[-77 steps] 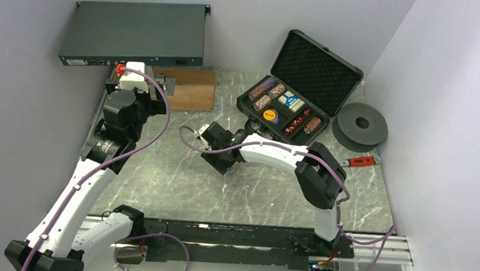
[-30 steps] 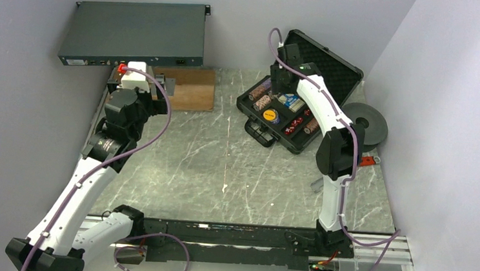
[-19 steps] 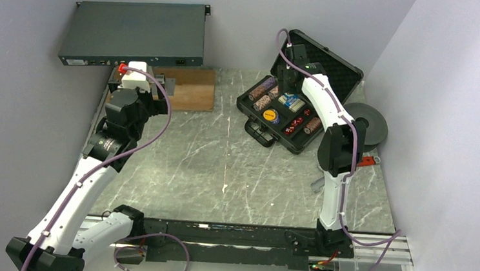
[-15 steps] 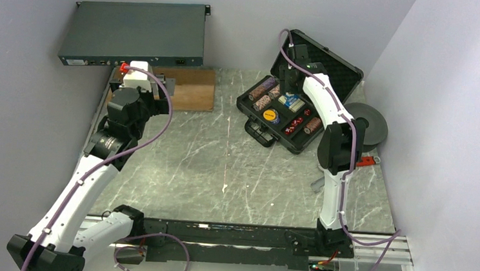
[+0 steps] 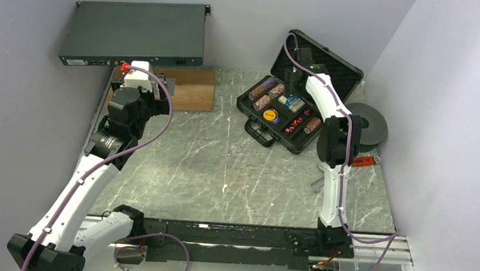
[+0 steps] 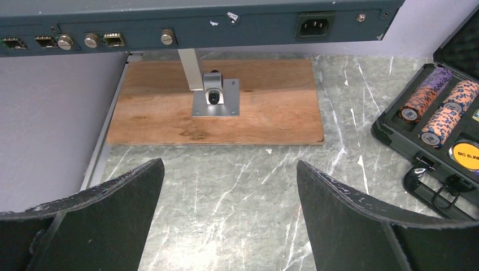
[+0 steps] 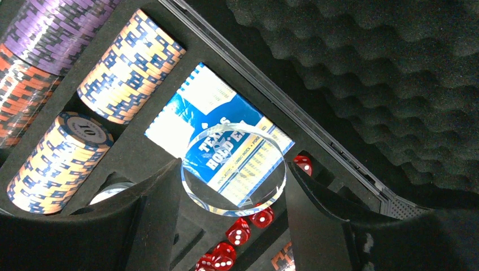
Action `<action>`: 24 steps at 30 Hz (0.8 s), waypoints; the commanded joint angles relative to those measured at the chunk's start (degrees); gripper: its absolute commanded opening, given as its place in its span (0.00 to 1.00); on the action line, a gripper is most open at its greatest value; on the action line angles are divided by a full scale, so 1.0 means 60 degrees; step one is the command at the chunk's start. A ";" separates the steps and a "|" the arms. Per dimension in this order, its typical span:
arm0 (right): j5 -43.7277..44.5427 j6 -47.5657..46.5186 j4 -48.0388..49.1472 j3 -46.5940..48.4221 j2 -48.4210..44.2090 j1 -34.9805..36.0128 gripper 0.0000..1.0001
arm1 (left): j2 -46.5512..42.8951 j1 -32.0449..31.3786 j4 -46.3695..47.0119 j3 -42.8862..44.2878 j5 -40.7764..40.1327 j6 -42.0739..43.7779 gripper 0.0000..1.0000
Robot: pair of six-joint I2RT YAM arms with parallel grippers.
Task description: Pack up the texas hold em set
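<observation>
The black poker case point(image 5: 247, 107) lies open at the back right, its foam lid point(image 5: 317, 67) raised. Its tray holds chip stacks point(image 5: 263, 92), a blue card box point(image 5: 290, 102), a yellow button point(image 5: 270, 116) and red dice point(image 5: 296, 124). My right gripper point(image 5: 292, 73) hovers over the tray's back part. In the right wrist view it point(image 7: 231, 186) is shut on a clear round disc point(image 7: 234, 172), held above the card box point(image 7: 212, 121) and dice point(image 7: 243, 234). My left gripper point(image 6: 229, 166) is open and empty over bare table, left of the case point(image 6: 435, 121).
A wooden board point(image 5: 186, 87) with a metal bracket point(image 6: 214, 97) lies at the back left under a dark rack unit point(image 5: 135, 33). A dark flat spool point(image 5: 360, 125) and a red-handled tool point(image 5: 359, 161) lie right of the case. The case handle point(image 5: 260, 134) sticks out in front.
My right arm has swung from the middle of the table up to the case and moved a little to the right over the tray. My left gripper has shifted slightly.
</observation>
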 commanded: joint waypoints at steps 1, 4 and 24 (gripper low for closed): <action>-0.0356 -0.0028 0.0315 0.0598 0.0165 -0.0115 0.00 | -0.0003 0.0041 0.0090 0.0427 0.0117 -0.0124 0.93; -0.0375 -0.0013 0.0294 0.0687 0.0339 -0.0160 0.00 | 0.0000 0.0041 0.0090 0.0426 0.0114 -0.0113 0.93; -0.0867 0.0104 0.0031 0.0908 0.0590 -0.0253 0.70 | 0.0030 0.0041 0.0079 0.0431 0.0061 -0.0094 0.93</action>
